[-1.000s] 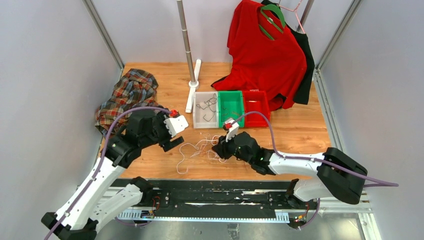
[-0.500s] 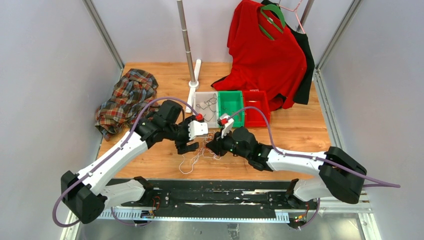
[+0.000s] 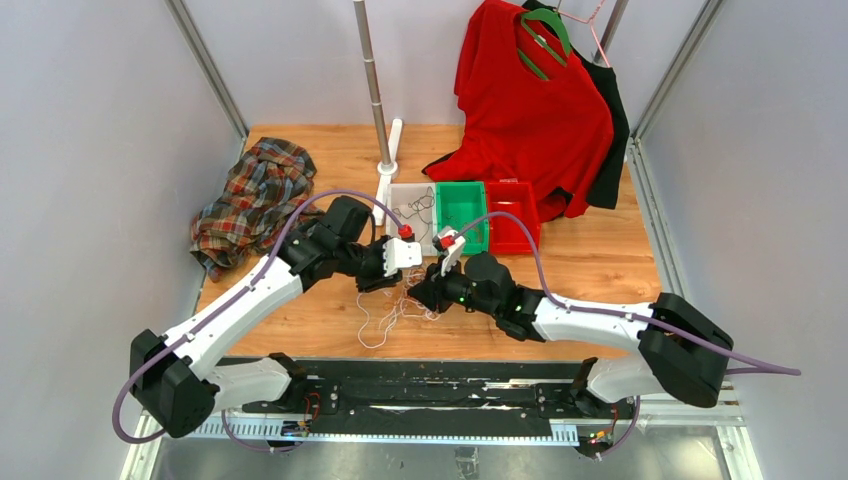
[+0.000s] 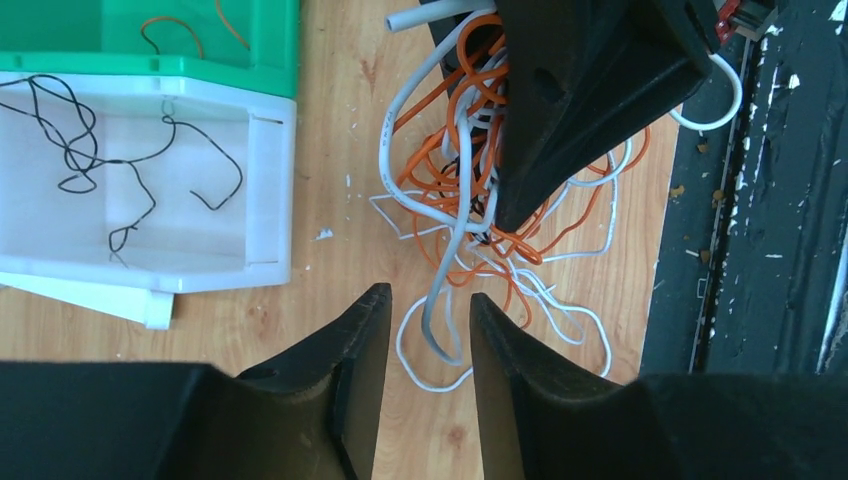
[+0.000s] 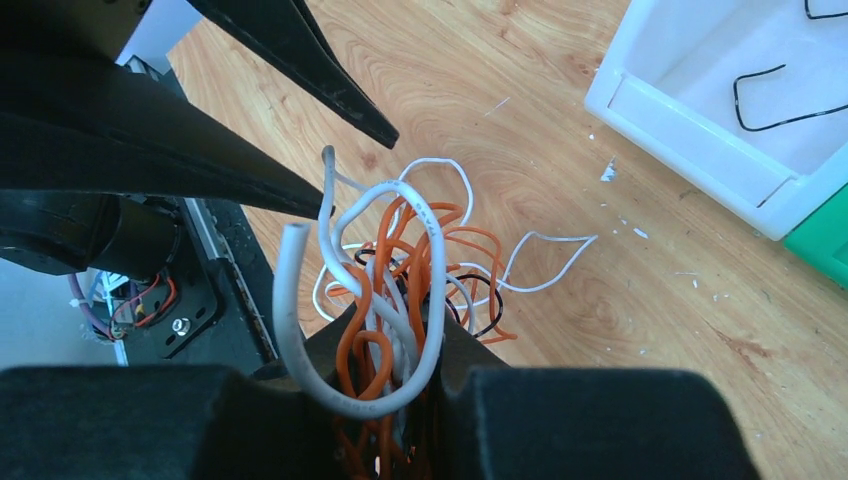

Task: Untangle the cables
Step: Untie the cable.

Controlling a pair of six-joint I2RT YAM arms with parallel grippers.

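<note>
The cables (image 3: 403, 302) lie as one tangle of white and orange wires, with a little black among them, on the wooden table (image 3: 600, 262), just in front of the white bin (image 3: 392, 238). The upper part of the tangle is raised from the wood, and thin white loops trail down toward the near edge.

The right gripper (image 3: 425, 293) is clamped on the bundle. In its wrist view the two fingers press a bunch of orange and white strands (image 5: 385, 290) between them.

One second ago the left arm was drawn back to the left, with its gripper well apart from the tangle. Now it reaches in, and the left gripper (image 3: 385, 281) is just beside the right one. Its jaws stand apart (image 4: 425, 305), and a grey-white strand of the tangle (image 4: 470, 190) hangs down in the gap; I cannot tell if it touches a finger. The right gripper has also risen a little.

The white bin holds thin black wires (image 4: 100, 150). Next to it are the green bin (image 3: 461, 190), with an orange wire (image 4: 190, 25) inside, and the red bin (image 3: 511, 187).
</note>
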